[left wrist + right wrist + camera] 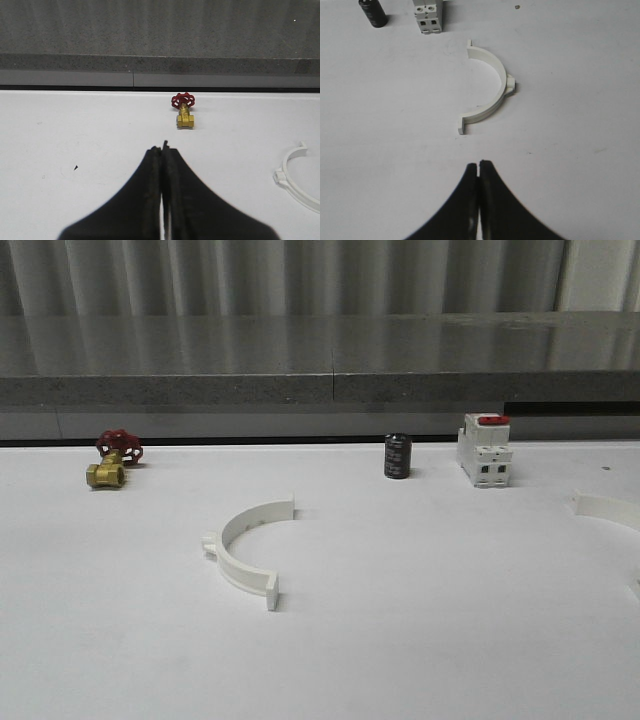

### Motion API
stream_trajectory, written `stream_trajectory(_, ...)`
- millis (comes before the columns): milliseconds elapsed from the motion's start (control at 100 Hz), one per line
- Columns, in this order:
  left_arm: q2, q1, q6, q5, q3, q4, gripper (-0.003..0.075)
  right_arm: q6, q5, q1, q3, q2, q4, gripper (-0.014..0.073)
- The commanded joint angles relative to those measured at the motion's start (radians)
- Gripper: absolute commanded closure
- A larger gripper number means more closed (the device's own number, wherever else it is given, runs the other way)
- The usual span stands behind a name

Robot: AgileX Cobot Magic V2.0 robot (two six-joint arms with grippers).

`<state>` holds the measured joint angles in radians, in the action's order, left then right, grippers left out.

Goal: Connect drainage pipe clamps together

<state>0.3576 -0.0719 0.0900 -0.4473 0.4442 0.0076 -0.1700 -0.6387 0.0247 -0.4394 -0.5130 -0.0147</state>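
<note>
Both grippers are pressed closed with nothing between their black fingers; the left gripper (163,150), seen from its wrist camera, has its fingertips meeting in a thin seam above the bare white table (75,130); the right gripper (479,165), seen from its own wrist camera, is clenched in the same way, tips touching, hovering over the tabletop.

Just ahead of the right gripper, apart from it, lies one white clamp half (487,92) flat on the table, its open side turned toward the robot's left and its small lug on the outer curve; in the front view this half (612,510) is cut by the right edge of the picture.

The other clamp half (248,550) lies left of centre on the table, its open side facing right, a lug on its outer left curve and a flat tab at each end; the left wrist camera catches it (295,175) off to one side of the left gripper, well apart from it; the two halves lie well apart from each other.

Further back, near the table's far edge, stand a brass valve with a red handwheel (112,462) on the left, a small black cylinder (398,457) near the middle, and a white breaker with a red switch (484,450) beside it.
</note>
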Motion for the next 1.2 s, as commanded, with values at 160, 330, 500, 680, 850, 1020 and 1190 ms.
stream_trajectory(160,0.005,0.003,-0.001,0.078,0.03,0.001,0.074,0.003,0.083,-0.006,-0.036,-0.011,-0.001,0.0095)
stream_trajectory(330,0.005,0.003,-0.001,0.078,0.03,0.001,0.074,0.003,0.086,-0.006,-0.036,-0.011,-0.001,-0.0041)
stream_trajectory(500,0.005,0.003,-0.001,0.078,0.03,0.001,0.074,-0.017,0.065,-0.008,-0.061,-0.033,-0.001,-0.0041)
stream_trajectory(680,0.005,0.003,-0.001,0.078,0.03,0.001,0.074,-0.09,-0.009,-0.008,-0.158,-0.209,-0.003,-0.0041)
stream_trajectory(850,0.005,0.003,-0.001,0.078,0.03,0.001,0.074,-0.089,-0.025,-0.008,-0.265,-0.439,-0.017,-0.0041)
stream_trajectory(1020,0.005,0.003,-0.001,0.078,0.03,0.001,0.074,-0.085,-0.03,-0.014,-0.382,-0.654,-0.042,-0.0041)
stream_trajectory(1190,0.005,0.003,-0.001,0.078,0.03,0.001,0.074,-0.034,-0.033,-0.067,-0.477,-0.833,-0.046,-0.0041)
